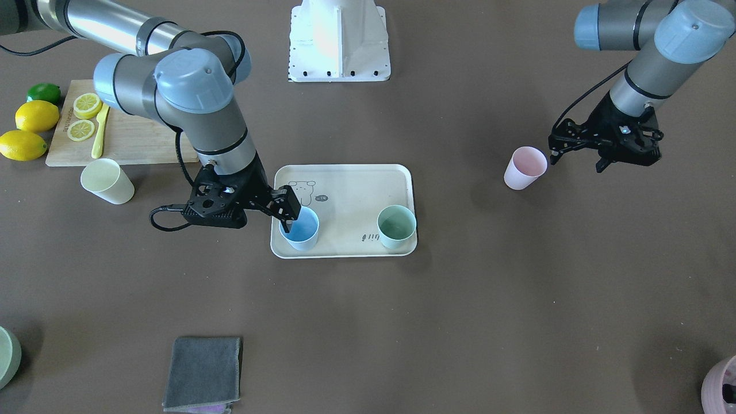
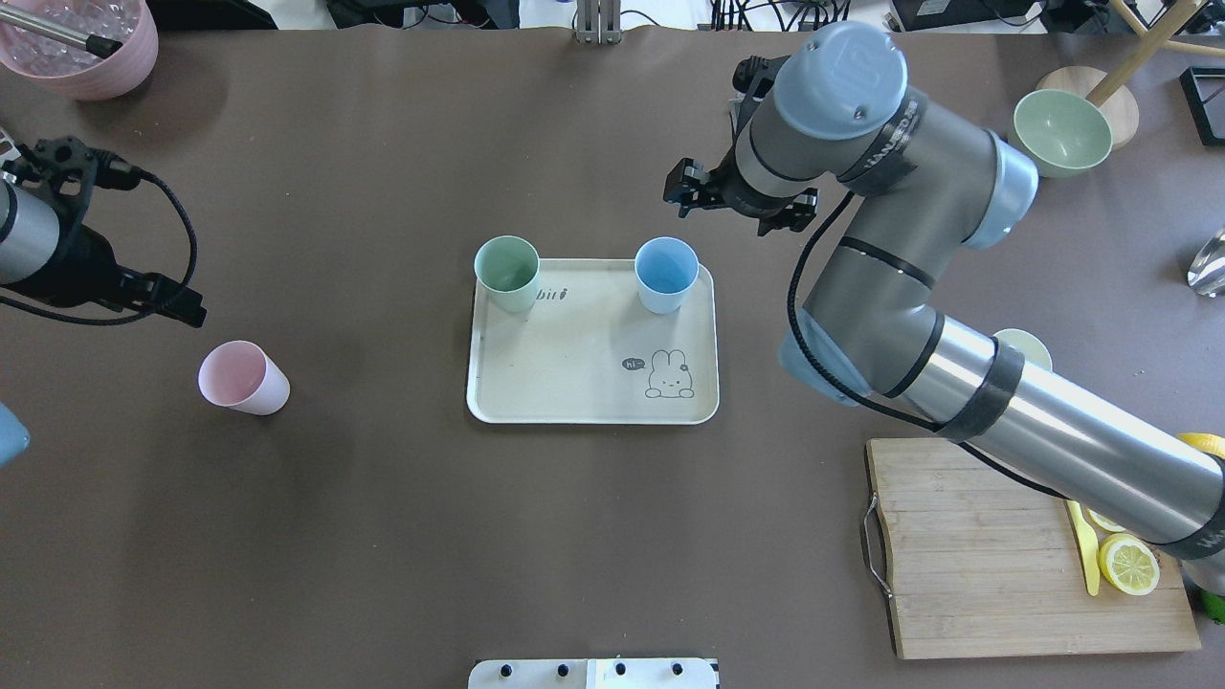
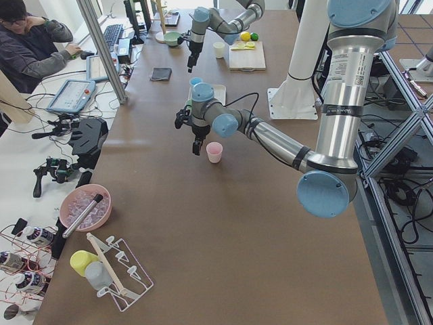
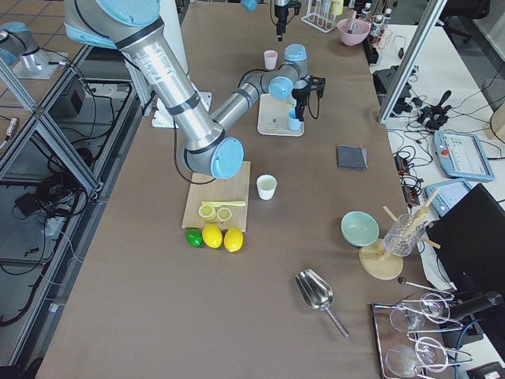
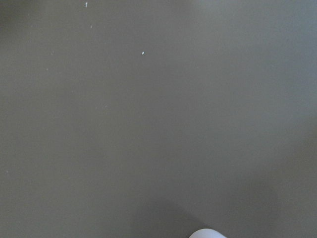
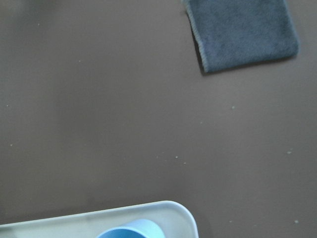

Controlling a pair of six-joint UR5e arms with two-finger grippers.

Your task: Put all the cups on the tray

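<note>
The cream tray [image 1: 345,190] lies mid-table, also in the overhead view [image 2: 574,383]. The light blue cup [image 1: 300,229] and the mint green cup [image 1: 396,226] stand upright on it. My right gripper [image 1: 287,214] is open, its fingertips above and to the side of the blue cup; the cup shows at the bottom of the right wrist view [image 6: 131,229]. The pink cup [image 1: 525,167] stands on the table off the tray. My left gripper [image 1: 555,150] is open and empty just beside it. The pale yellow cup [image 1: 107,180] stands by the cutting board, partly hidden by my right arm in the overhead view [image 2: 1024,346].
A wooden cutting board [image 1: 132,138] holds lemon slices and a yellow knife, with whole lemons [image 1: 36,117] and a lime beside it. A grey cloth [image 1: 203,374] lies near the operators' edge. A sage-green bowl [image 2: 1062,132] and a pink pot [image 2: 81,43] sit near the same edge.
</note>
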